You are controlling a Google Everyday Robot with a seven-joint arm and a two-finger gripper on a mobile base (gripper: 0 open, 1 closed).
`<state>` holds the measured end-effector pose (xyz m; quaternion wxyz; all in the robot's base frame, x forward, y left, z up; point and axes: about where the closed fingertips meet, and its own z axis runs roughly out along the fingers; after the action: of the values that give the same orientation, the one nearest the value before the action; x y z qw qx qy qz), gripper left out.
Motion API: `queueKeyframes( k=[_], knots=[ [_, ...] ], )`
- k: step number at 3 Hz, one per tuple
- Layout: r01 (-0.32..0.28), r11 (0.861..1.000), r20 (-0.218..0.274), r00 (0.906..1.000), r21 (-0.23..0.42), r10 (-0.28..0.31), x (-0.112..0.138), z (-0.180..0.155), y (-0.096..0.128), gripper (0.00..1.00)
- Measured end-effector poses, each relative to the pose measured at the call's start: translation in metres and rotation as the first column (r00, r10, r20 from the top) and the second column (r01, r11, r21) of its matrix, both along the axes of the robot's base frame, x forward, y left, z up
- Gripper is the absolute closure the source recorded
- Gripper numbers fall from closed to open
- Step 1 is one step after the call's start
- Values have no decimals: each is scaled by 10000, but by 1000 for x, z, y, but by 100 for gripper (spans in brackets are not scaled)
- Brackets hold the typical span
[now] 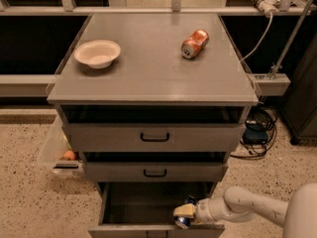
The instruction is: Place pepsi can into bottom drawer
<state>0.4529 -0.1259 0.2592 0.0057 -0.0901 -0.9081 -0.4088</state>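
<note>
The bottom drawer [133, 207] is pulled open at the foot of the grey cabinet, showing a dark boxy inside. My gripper [185, 213] reaches over its right front corner from the right, on a white arm. It is shut on the pepsi can [186, 217], a small dark blue can that shows above and below the yellowish fingers [183, 210]. The can is held above the drawer, close to the front wall.
On the cabinet top lie a white bowl [97, 53] at the left and a crushed orange can [194, 43] at the right. Two shallower drawers with black handles [154, 137] are above. A clear bin [58, 151] stands left of the cabinet, cables [257, 133] to the right.
</note>
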Motion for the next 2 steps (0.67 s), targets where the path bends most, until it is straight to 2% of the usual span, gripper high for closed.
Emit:
queueKeyframes(
  k=[1, 2],
  knots=[
    [391, 9989, 479, 9981, -271, -378, 23, -10, 8, 100],
    [456, 9984, 533, 9976, -319, -439, 26, -11, 8, 100]
  ],
)
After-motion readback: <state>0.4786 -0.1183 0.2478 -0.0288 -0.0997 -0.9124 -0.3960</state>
